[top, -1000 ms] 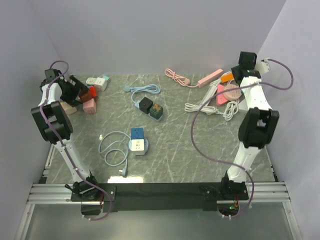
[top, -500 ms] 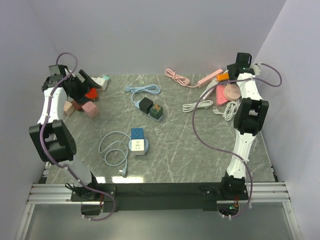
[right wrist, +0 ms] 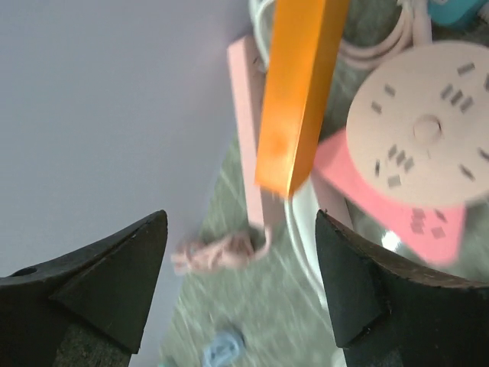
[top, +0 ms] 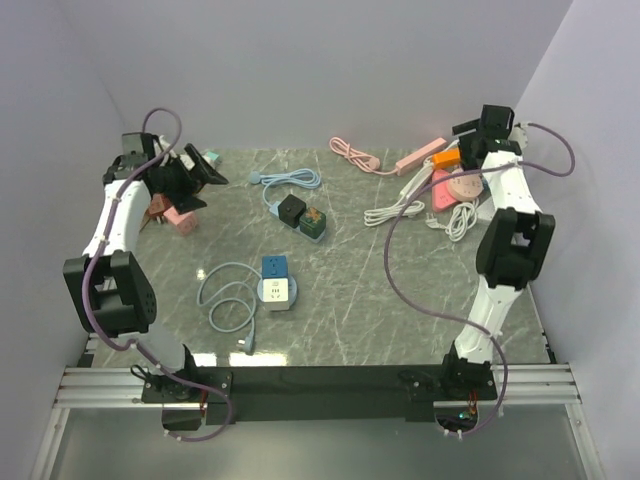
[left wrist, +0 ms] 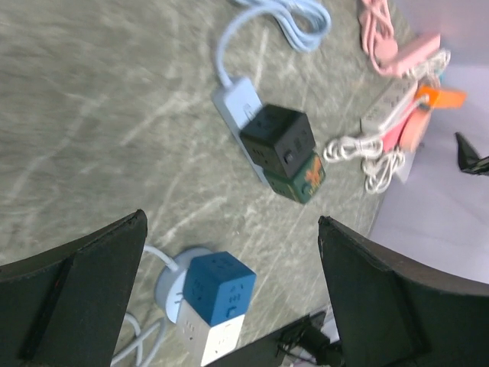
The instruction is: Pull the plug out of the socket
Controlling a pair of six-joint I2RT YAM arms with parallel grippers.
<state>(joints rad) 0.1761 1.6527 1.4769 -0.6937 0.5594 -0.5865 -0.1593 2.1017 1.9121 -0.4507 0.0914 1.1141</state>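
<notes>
Black cube [left wrist: 276, 141] on blue strip [left wrist: 235, 105]

The top camera is looking down from above and behind the arm bases, taking in the whole tabletop [top: 350, 300]. The left wrist camera is hanging high, looking through the left pincer [left wrist: 231, 222] across toward the right side. Its black cube [left wrist: 276, 141] and blue cube [left wrist: 219, 284] are also showing from above. The right wrist camera is hovering close over the orange strip [right wrist: 296, 92] and round pink socket [right wrist: 428, 134] at the far right corner.
</notes>
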